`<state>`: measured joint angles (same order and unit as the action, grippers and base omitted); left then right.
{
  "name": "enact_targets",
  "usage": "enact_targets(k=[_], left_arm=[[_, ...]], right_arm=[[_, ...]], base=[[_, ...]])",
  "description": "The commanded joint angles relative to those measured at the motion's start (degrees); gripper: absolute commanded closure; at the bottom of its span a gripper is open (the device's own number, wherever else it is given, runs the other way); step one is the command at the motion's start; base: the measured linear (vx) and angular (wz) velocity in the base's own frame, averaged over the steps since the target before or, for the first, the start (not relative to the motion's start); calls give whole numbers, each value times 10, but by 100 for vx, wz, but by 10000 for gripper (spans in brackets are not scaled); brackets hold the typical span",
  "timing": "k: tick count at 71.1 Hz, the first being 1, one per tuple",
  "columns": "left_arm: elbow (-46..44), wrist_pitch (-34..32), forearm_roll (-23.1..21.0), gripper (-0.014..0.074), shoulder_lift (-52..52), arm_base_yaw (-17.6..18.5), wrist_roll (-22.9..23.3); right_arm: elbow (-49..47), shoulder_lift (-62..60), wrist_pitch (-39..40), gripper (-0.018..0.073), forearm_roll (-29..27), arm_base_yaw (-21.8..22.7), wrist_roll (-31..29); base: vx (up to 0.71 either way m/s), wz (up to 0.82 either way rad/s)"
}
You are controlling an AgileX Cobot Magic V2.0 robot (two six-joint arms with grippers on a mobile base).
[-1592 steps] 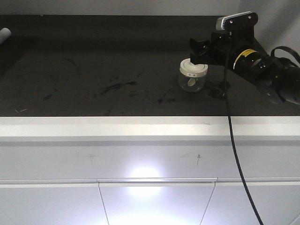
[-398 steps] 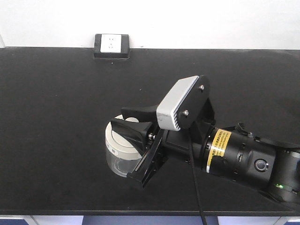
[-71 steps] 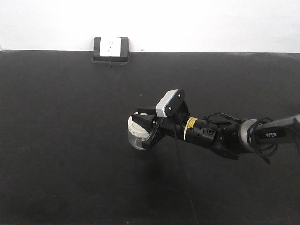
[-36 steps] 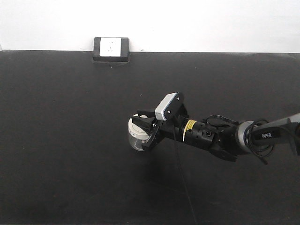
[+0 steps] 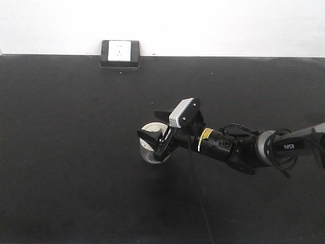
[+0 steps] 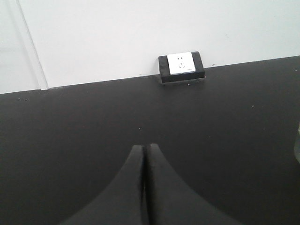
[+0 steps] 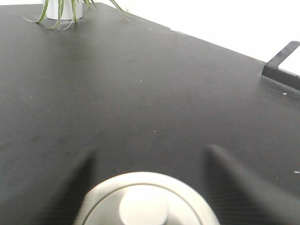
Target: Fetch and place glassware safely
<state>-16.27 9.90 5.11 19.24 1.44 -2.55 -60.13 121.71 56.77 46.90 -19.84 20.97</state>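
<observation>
— Where does the fetch stand?

— The small squat clear glass jar with the round cream-white knobbed lid (image 5: 151, 140) sits near the middle of the flat black surface (image 5: 66, 152), well out from the black-framed white wall socket (image 5: 121, 52) at the back edge. It looks to be resting on the surface, not hanging in the air — so I judge the placing nearly done.

— And the right tool?

— The right tool (image 5: 158, 133) has its fingers spread apart, one on each side of the jar. In the right wrist view they flank the lid (image 7: 146, 200) with clear gaps, touching nothing.

— So what remains?

— By my reading, only backing the arm straight away without nudging the glass. The fingers are close beside it; a sideways drift could tip it.

— The left tool?

— The left tool (image 6: 143, 187) has its fingers pressed together on nothing, idle over bare black surface.
</observation>
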Motion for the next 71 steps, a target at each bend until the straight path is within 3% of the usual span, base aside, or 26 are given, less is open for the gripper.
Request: enact_targets(k=[1, 9, 21, 36, 47, 54, 60, 71], left_arm=[[-15, -40, -3, 603, 5, 1, 4], [-15, -40, -3, 603, 5, 1, 4], [-15, -40, -3, 603, 5, 1, 4], [-15, -40, -3, 603, 5, 1, 4], [-15, -40, -3, 603, 5, 1, 4], [-15, -40, -3, 603, 5, 1, 4], [-15, -40, -3, 603, 5, 1, 4], [-15, -40, -3, 603, 5, 1, 4]], right_arm=[[-13, -36, 44, -147, -17, 3, -3], [-13, -45, 41, -169, -17, 3, -1], [-11, -81, 11, -128, -18, 3, 9], [-11, -168, -84, -22, -10, 3, 101], [-11, -245, -197, 146, 18, 3, 176], [-11, -294, -265, 330, 37, 3, 205], [-8, -332, -313, 555, 53, 3, 235], [34, -400, -325, 569, 44, 3, 242]], base=[[0, 0], [0, 0], [0, 0], [0, 0], [0, 0], [0, 0], [0, 0], [0, 0]])
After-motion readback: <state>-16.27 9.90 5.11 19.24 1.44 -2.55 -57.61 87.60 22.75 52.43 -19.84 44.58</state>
